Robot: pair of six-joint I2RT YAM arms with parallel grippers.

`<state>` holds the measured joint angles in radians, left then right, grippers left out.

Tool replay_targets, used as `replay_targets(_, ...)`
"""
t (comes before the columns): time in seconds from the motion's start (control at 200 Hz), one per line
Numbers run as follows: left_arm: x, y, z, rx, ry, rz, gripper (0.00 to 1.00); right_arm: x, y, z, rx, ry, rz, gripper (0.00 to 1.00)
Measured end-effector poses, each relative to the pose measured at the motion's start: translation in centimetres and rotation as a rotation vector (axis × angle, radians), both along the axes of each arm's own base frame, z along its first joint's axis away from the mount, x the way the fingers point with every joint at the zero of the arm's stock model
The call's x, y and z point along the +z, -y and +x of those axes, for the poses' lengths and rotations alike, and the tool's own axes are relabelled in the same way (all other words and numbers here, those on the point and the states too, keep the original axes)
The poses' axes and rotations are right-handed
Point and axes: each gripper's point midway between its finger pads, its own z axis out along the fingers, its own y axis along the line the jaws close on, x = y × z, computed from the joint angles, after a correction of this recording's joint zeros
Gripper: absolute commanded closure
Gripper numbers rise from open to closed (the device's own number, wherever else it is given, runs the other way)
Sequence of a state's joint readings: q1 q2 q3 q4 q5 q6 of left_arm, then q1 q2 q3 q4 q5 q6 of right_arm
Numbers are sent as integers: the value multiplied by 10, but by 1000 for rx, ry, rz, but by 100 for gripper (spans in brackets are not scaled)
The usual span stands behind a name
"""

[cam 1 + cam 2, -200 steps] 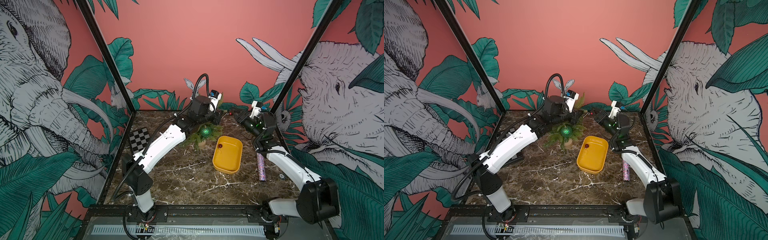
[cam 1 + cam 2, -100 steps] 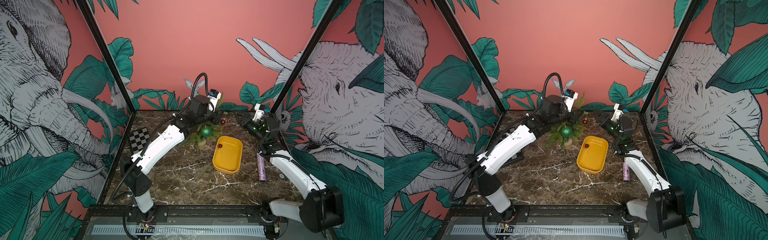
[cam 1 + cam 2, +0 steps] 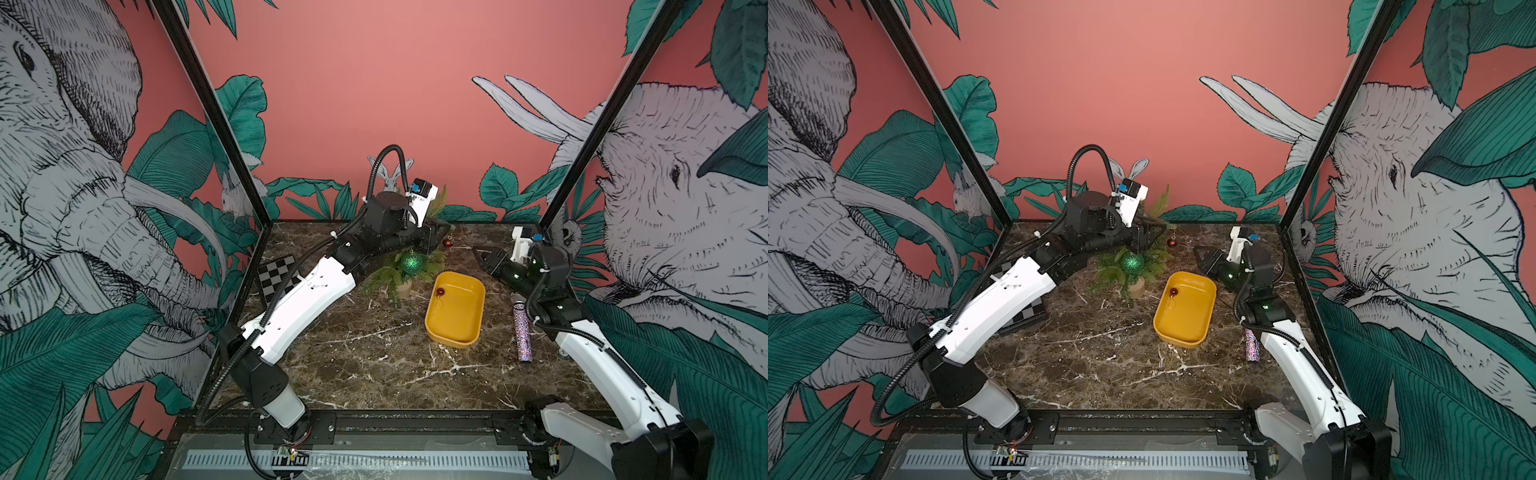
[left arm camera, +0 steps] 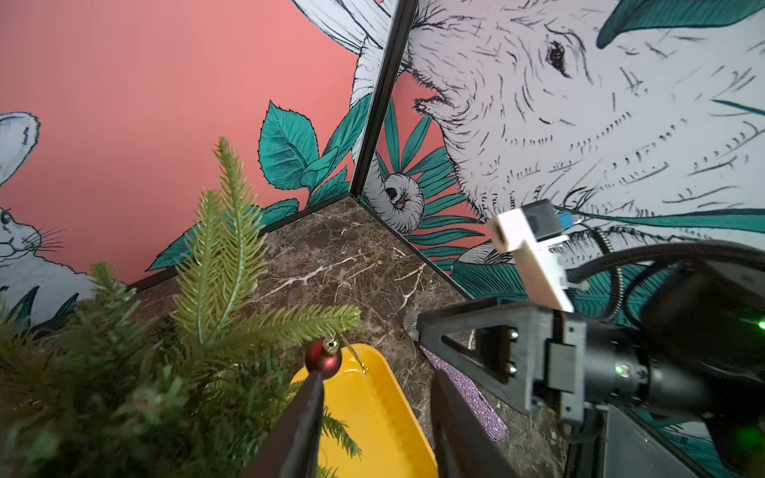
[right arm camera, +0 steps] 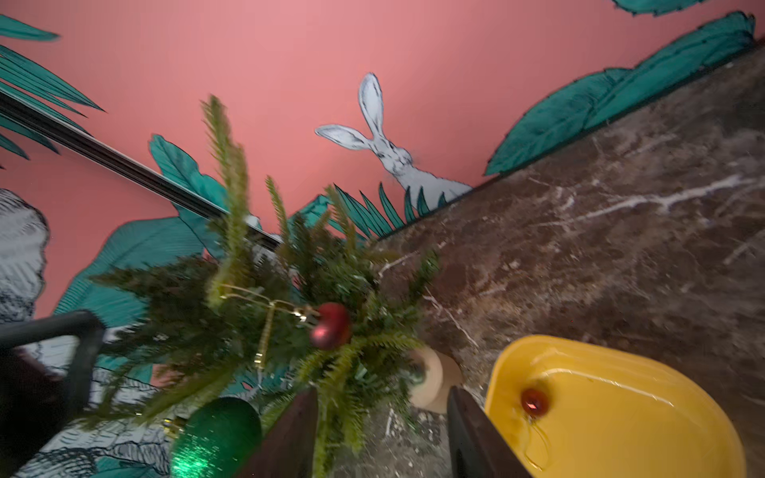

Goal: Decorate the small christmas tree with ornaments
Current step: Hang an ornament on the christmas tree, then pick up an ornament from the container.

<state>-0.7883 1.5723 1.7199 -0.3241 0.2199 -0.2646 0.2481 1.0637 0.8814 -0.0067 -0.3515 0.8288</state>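
Release at the tree: your left pincer [image 4: 374, 387] has just let its jaws spread, and the red ornament [image 4: 323, 359] now hangs by its gold loop from a branch tip of the small christmas tree [image 4: 232, 231]. The ball dangles right at the end of one finger, so close that contact cannot be ruled out. Nothing sits between the jaws.

Your right pincer [image 5: 381, 399], up against that same branch a second ago, has drawn back toward its own side of the table [image 3: 374, 353]. Its jaws stand apart and empty. The tree is ahead of them, and the hung ornament is just beyond their tips.

In a top view the green ball [image 3: 411, 262] hangs lower on the tree, just below the left pincer.

For the task, this looks like two of three ornaments up. The last red ball [image 3: 440, 292] lies in the yellow tray [image 3: 457, 343], between your two pincers and nearer the right one. That makes it the likely next pick.

You would do well to back the left pincer out gently. A brush against the ball at its finger, or against the springy branch, could shake the loop off.
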Motion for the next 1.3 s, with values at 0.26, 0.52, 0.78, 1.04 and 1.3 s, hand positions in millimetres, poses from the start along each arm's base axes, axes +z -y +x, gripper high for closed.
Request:
replay_targets(0.26, -18, -27, -33, -23, -10, -10, 52, -79, -4, -1, 44, -212, -88, 53)
replay_targets(0.52, -55, -63, -58, 23, -33, 11, 50, -147, -19, 7, 89, -381, -143, 54)
replay_targets(0.78, -92, -105, -79, 121, -46, -7, 41, -194, -35, 24, 121, -473, -179, 54)
replay_targets(1.04, -127, -129, -84, 208, -79, -1, 21, -216, -48, 47, 130, -493, -196, 55)
replay_targets(1.3, -141, -130, -75, 257, -101, 3, 0, -229, -53, 60, 119, -513, -215, 57)
